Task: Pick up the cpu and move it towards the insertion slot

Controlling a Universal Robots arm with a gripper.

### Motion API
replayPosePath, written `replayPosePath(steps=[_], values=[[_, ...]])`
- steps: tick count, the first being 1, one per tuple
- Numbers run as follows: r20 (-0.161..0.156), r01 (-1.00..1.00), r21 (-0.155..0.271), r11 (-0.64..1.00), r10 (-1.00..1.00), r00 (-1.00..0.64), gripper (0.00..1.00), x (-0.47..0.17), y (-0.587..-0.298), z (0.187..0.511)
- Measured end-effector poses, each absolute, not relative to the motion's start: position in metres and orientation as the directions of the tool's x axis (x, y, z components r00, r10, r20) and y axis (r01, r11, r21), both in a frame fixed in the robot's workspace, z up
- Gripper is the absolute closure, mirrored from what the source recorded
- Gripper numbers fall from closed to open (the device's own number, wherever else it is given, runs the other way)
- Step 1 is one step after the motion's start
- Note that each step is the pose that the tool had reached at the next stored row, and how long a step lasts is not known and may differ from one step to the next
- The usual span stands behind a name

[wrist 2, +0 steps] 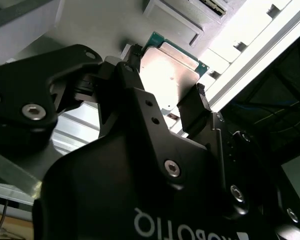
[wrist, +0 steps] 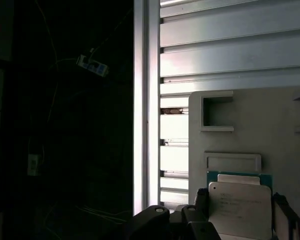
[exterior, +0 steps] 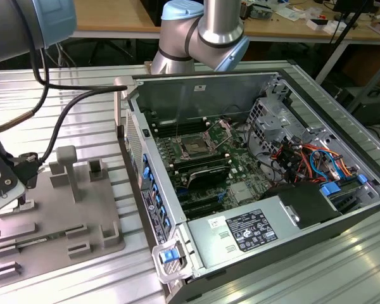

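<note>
Second wrist view: you see the gripper (wrist 2: 165, 85) pinching the cpu (wrist 2: 171, 65) by two opposite edges, with one black finger (wrist 2: 194, 106) against each side. The cpu is over the grey fixture plate (wrist: 270, 115) on the slatted table (wrist: 215, 55). In the exterior view, the insertion slot (exterior: 196, 147) lies well apart, toward the exterior view's right, inside the open computer case (exterior: 202, 95).
</note>
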State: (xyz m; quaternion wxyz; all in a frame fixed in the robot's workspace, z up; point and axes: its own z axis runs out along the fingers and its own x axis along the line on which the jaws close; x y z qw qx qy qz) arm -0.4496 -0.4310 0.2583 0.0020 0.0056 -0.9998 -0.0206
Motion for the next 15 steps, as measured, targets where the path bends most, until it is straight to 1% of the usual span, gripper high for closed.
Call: replayPosePath(steps=[15], values=[[0.004,-0.011,0.041,0.999,-0.011,-1.000,0.45,-0.4496,-0.4310,0.2676]])
